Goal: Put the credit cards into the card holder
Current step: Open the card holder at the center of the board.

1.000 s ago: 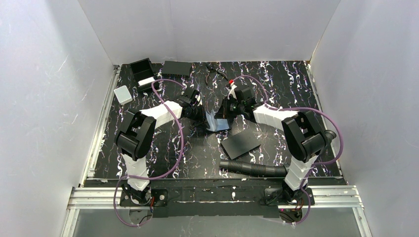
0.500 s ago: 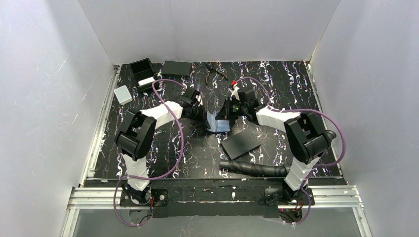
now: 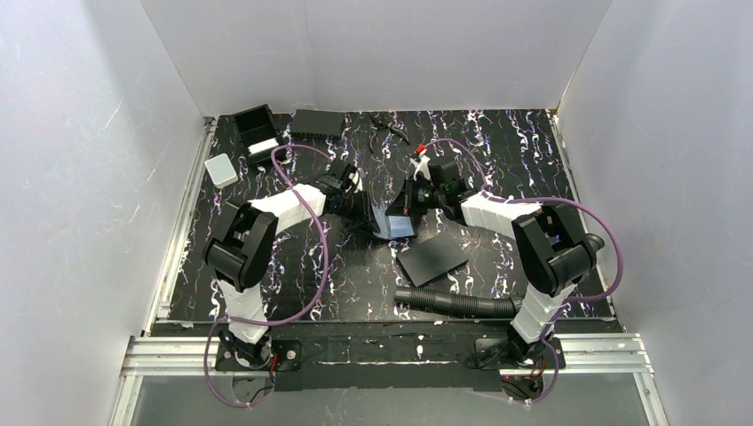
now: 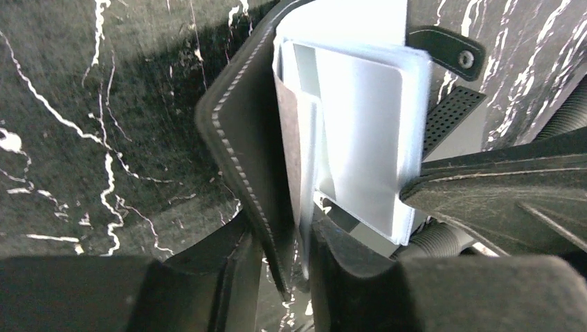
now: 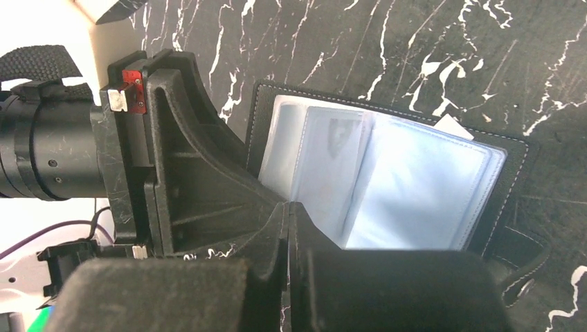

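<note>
Now my left gripper (image 4: 289,259) is opening at the black cover of the holder (image 4: 239,138), which lies open mid-table (image 3: 497,151). My right gripper (image 5: 289,218) is closed tight at the edge of the clear sleeves (image 5: 422,187); whether it pinches one, I cannot tell. One card (image 5: 332,155) sits inside a sleeve.

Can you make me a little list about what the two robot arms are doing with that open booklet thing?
Card holder: open between the two arms, clear sleeves fanned out
Left end effector: opening at the edge of the card holder's black stitched cover
Right end effector: shut on the clear sleeves
Credit cards: one visible in a sleeve
Nearby: black sheet and ribbed hose on the table, neither held
</note>
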Controlling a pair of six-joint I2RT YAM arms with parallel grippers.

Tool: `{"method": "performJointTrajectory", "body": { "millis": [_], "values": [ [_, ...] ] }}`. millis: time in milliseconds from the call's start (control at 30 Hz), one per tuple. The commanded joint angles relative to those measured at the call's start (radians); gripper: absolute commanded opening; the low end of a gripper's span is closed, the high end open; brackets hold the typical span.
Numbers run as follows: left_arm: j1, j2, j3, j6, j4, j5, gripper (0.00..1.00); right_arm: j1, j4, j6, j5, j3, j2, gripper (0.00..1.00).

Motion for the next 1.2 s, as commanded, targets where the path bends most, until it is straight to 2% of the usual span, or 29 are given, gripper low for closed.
{"method": "performJointTrajectory", "body": {
  "millis": [0,133,200,333,467,533,700,867,1033,1167],
  "values": [
    [0.018,-0.096,-0.023,0.013,0.016,0.045,0.33,-0.002,0.078,0.018,-0.04,-0.009,-0.021,0.01],
    [0.032,-0.139,-0.042,0.002,0.037,0.063,0.51,-0.006,0.095,0.03,-0.051,-0.02,-0.016,0.01],
    [0.032,-0.139,-0.034,0.003,0.032,0.063,0.55,-0.007,0.109,0.039,-0.057,-0.025,-0.009,0.01],
    [0.033,-0.096,-0.003,-0.003,0.009,0.073,0.54,-0.007,0.122,0.049,-0.065,-0.024,0.004,0.01],
    [0.031,-0.076,0.004,-0.007,0.009,0.075,0.48,-0.007,0.081,0.019,-0.042,-0.018,-0.006,0.01],
    [0.031,-0.074,0.008,-0.004,0.0,0.065,0.38,-0.007,0.046,-0.011,-0.026,-0.009,-0.012,0.03],
    [0.031,-0.077,0.013,0.01,-0.022,0.044,0.19,0.002,-0.026,-0.124,-0.023,-0.014,-0.028,0.24],
    [0.031,-0.089,0.002,0.005,-0.006,0.05,0.1,0.006,0.006,-0.179,-0.054,-0.055,-0.036,0.45],
    [0.031,-0.079,0.001,0.008,-0.012,0.042,0.03,0.011,0.057,-0.142,-0.087,-0.06,-0.004,0.47],
    [0.031,-0.071,-0.003,0.014,-0.027,0.025,0.0,0.014,0.079,-0.121,-0.086,-0.062,0.013,0.52]
  ]
}}
